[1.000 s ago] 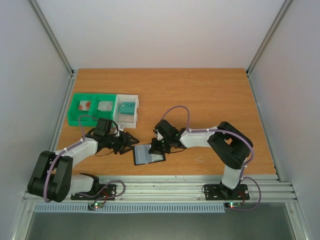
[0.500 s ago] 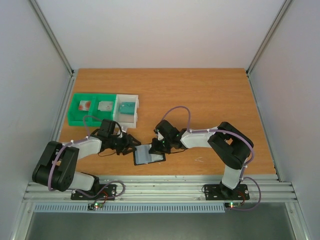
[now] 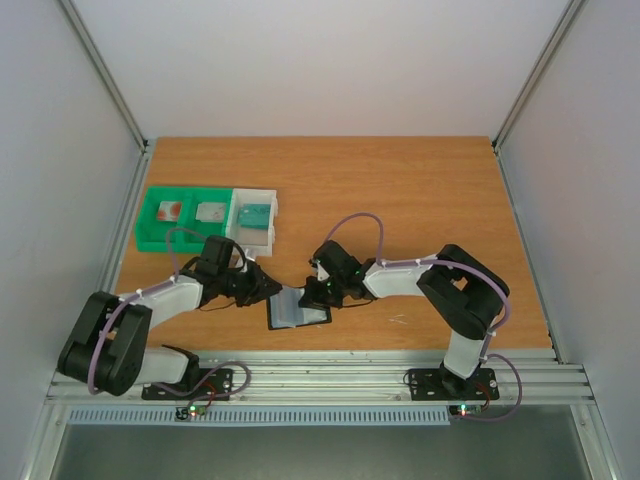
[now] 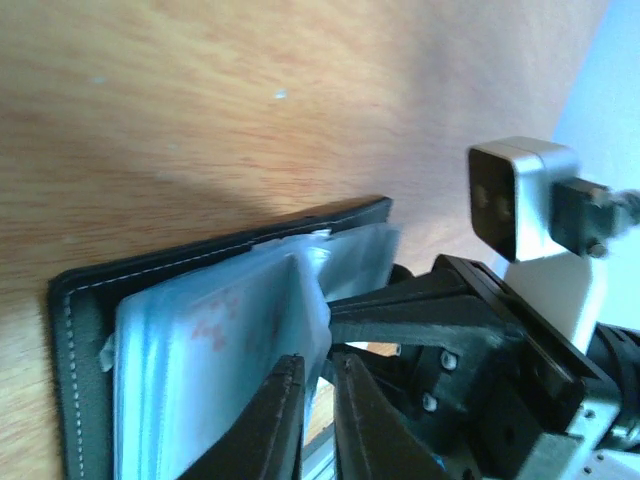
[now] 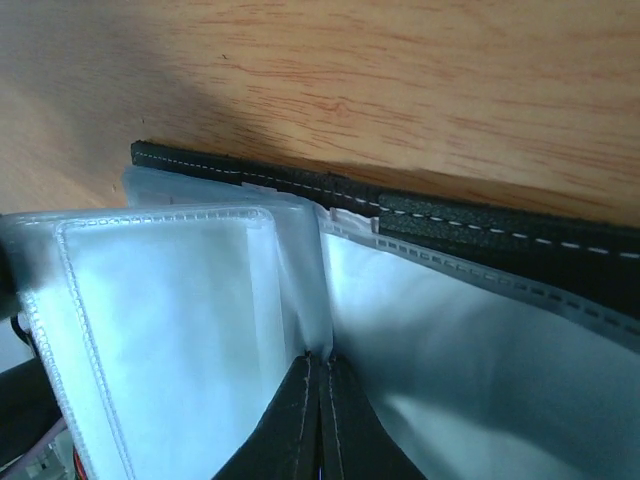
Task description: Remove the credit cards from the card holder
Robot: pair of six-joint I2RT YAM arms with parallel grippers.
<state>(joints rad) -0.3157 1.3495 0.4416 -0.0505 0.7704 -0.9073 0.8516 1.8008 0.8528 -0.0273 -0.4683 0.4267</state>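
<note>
The black card holder (image 3: 298, 312) lies open near the table's front edge, its clear grey-blue pockets up. My right gripper (image 3: 312, 295) sits at its far edge, and in the right wrist view this gripper (image 5: 320, 358) is shut on a lifted pocket leaf (image 5: 300, 290). My left gripper (image 3: 272, 291) reaches the holder from the left. In the left wrist view its jaws (image 4: 318, 362) are closed to a narrow gap around the edge of a whitish credit card (image 4: 230, 330) with reddish marks in a pocket. The black cover (image 4: 85, 300) lies beneath.
At the back left stand green trays (image 3: 150, 228) joined to a white tray (image 3: 237, 222). A teal card (image 3: 256, 214) lies in the white one. Two pale cards (image 3: 168, 210) (image 3: 209, 211) lie in the green ones. The table's front rail is close in front of the holder.
My left gripper has slid right onto the holder's left edge and its jaws have narrowed around the pale edge. The right gripper has kept its pinch on the leaf.
</note>
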